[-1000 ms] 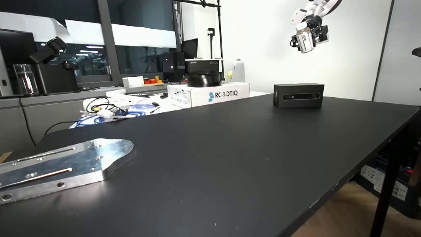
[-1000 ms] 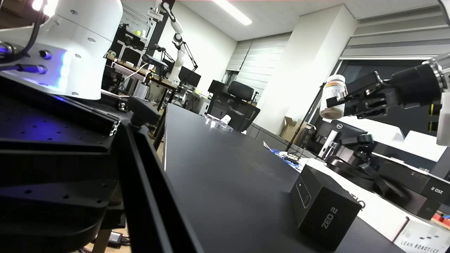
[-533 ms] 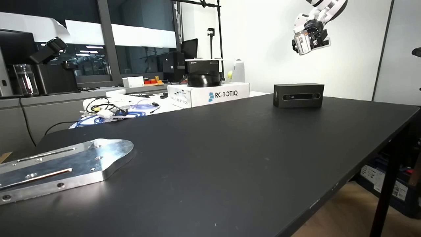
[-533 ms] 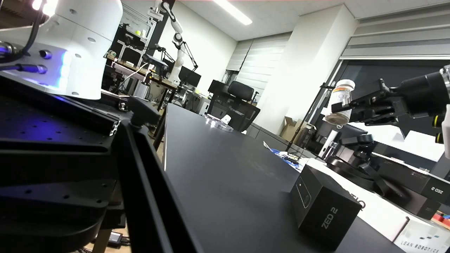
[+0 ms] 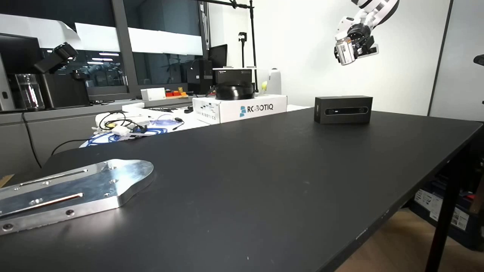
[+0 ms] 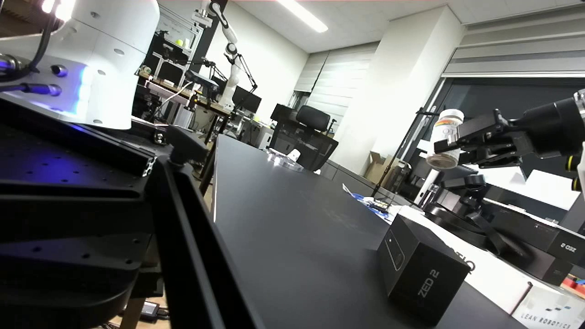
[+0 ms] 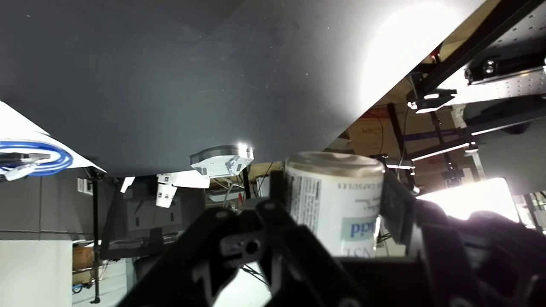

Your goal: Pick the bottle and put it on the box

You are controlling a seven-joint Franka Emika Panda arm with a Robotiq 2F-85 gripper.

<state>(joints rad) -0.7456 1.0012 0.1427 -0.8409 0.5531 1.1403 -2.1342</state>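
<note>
Bottle (image 7: 337, 207) in gripper (image 7: 336, 195), fine print (image 7: 307, 198) illegible.

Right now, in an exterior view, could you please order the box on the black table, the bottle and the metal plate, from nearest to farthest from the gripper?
1. Bottle, held in the gripper.
2. Box, below the gripper, on the table.
3. Metal plate, on the table, at the view's left edge.

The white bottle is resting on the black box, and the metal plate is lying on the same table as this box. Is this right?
Not quite: the white bottle is not on the black box; both exterior views show the gripper holding it in the air. The metal plate does lie on the same table.
</note>
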